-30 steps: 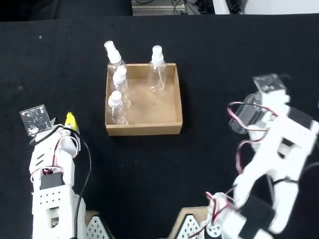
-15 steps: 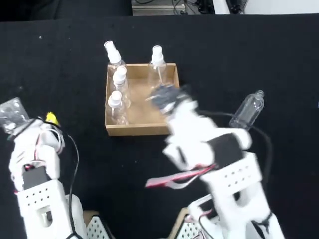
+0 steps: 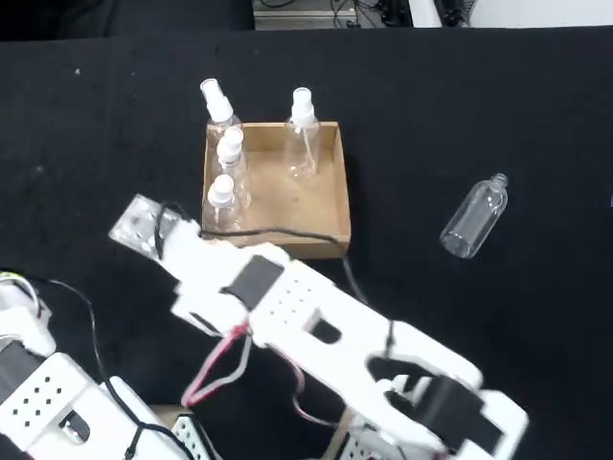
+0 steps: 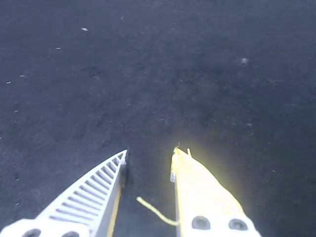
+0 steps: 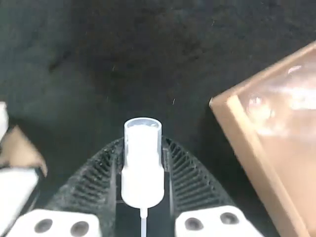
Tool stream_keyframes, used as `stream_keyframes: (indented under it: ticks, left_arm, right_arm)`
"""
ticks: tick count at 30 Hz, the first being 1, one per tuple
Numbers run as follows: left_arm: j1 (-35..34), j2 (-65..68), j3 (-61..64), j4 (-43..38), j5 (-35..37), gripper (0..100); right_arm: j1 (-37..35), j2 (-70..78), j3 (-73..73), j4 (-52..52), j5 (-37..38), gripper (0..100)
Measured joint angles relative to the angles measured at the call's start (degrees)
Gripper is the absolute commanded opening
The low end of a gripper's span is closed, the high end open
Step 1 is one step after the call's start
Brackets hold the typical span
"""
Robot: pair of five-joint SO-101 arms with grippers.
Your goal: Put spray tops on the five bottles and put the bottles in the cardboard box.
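My right gripper (image 5: 142, 148) was pinching a white spray top (image 5: 142, 170), its black fingers pressed against the cap's sides and the head poking out past the tips. Just beside it stood a corner of the cardboard box (image 5: 247, 138). From above, my right arm (image 3: 316, 326) stretched across the front of the table (image 3: 479, 86), its wrist off the box's front-left corner. Three capped bottles (image 3: 222, 203) stood inside the box. A fourth bottle (image 3: 216, 105) stood at its back-left corner, and I could not tell whether it was inside or behind the wall. The uncapped bottle (image 3: 474, 218) lay on its side beyond the box's right wall, well apart from the spray top. My left gripper (image 4: 148, 155) hung slightly spread over bare table near the front-left corner, holding nothing.
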Motion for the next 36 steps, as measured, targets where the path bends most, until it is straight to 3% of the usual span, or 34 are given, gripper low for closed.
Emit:
stream_keyframes:
  ticks: [3, 9, 20, 24, 27, 31, 36]
  left_arm:
    - [-1.3, 0.0, 0.0, 0.0, 0.2, 13]
    - [-1.3, 0.0, 1.5, 0.0, 0.0, 13]
    - [-1.3, 0.0, 1.8, 0.0, -0.1, 13]
    - [0.7, 0.0, 2.7, 0.4, -2.7, 13]
    - [5.1, 1.3, 2.7, 2.1, -3.0, 14]
    - [11.5, 7.1, 0.5, 6.4, -3.0, 24]
    - [17.5, 18.8, -7.1, 10.5, -2.5, 25]
  right_arm:
    - [0.2, 6.4, -4.5, -3.5, -1.9, 3.1]
    - [0.0, 16.0, -14.6, -4.0, -5.9, 30.0]
    - [-1.4, 12.3, -26.4, 14.7, -5.7, 29.3]
    - [-0.6, 5.1, -26.8, 25.8, -0.9, 29.3]
    - [5.7, -1.7, -26.8, 32.8, 3.1, 29.3]
    - [18.4, -10.9, -26.8, 39.7, 9.6, 29.3]
    - [35.3, -21.8, -24.8, 41.2, 17.0, 29.2]
